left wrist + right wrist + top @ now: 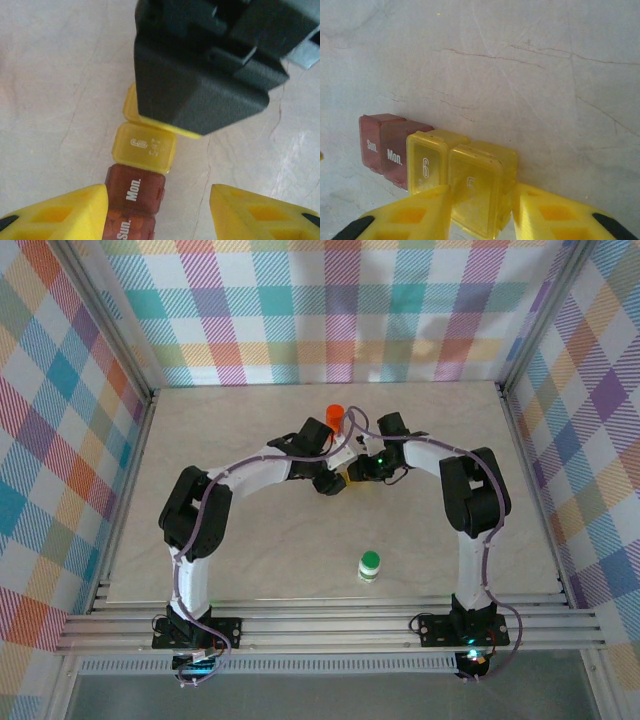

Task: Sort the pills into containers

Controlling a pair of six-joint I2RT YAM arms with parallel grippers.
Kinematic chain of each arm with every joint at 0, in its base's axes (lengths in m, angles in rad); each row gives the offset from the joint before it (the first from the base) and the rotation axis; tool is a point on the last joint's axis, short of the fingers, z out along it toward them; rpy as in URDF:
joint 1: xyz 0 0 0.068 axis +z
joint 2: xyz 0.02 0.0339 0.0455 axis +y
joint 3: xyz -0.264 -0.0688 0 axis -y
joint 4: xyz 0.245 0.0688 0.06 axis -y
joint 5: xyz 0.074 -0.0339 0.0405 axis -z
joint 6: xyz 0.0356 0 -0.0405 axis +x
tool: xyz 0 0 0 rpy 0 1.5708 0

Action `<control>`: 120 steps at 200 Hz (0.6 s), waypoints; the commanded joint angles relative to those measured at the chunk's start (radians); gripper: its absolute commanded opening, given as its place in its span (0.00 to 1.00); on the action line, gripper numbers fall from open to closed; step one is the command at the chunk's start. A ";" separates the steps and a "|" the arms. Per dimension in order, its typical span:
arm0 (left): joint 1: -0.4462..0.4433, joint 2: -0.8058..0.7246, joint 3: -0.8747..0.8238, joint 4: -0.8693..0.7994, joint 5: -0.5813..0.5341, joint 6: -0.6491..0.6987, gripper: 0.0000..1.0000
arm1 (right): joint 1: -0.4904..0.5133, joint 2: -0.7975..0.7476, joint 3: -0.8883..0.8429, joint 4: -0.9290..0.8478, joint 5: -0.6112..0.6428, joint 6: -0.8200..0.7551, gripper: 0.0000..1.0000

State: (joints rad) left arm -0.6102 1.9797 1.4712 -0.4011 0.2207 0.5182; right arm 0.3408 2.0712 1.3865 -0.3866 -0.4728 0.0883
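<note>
1. Over on the left, the left claw (159, 195) stands wide. Its yellow fingers (60, 210) sit either side of the dark red "Mon." and "Sun." end of the pill box (145, 147). One finger is just beside the red section, and the other is well clear of it.
2. The pill box lies flat on the tabletop (250, 570), about in the middle, right where the two arms meet. It has red sections at one end and yellow ones at the other.
3. Behind the meeting point stands an orange bottle (334, 413). A green-capped bottle (370, 565) stands nearer the arm bases, well apart from the box.
4. To the right, the right claw (482, 195) is narrow and pinches the end yellow section of the pill box from both sides.
5. My guess is that the step in hand is steadying the box so that a lid can be opened.
6. To do it well, I'd say the right claw should hold firm without lifting or twisting, because the lids look thin and the box is light.
7. The left claw should centre over the red end before it closes, so that both fingers meet the sides together.
8. A one-sided push would probably slide the box across the smooth tabletop or lever it out of the right claw.
</note>
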 commanded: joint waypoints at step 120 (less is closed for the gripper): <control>0.055 0.133 0.139 -0.211 0.047 0.179 0.57 | -0.007 0.069 0.051 -0.052 -0.094 0.007 0.31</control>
State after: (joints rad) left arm -0.5602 2.0945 1.5707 -0.5541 0.2668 0.6617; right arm 0.3347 2.1090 1.4147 -0.3916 -0.5594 0.0925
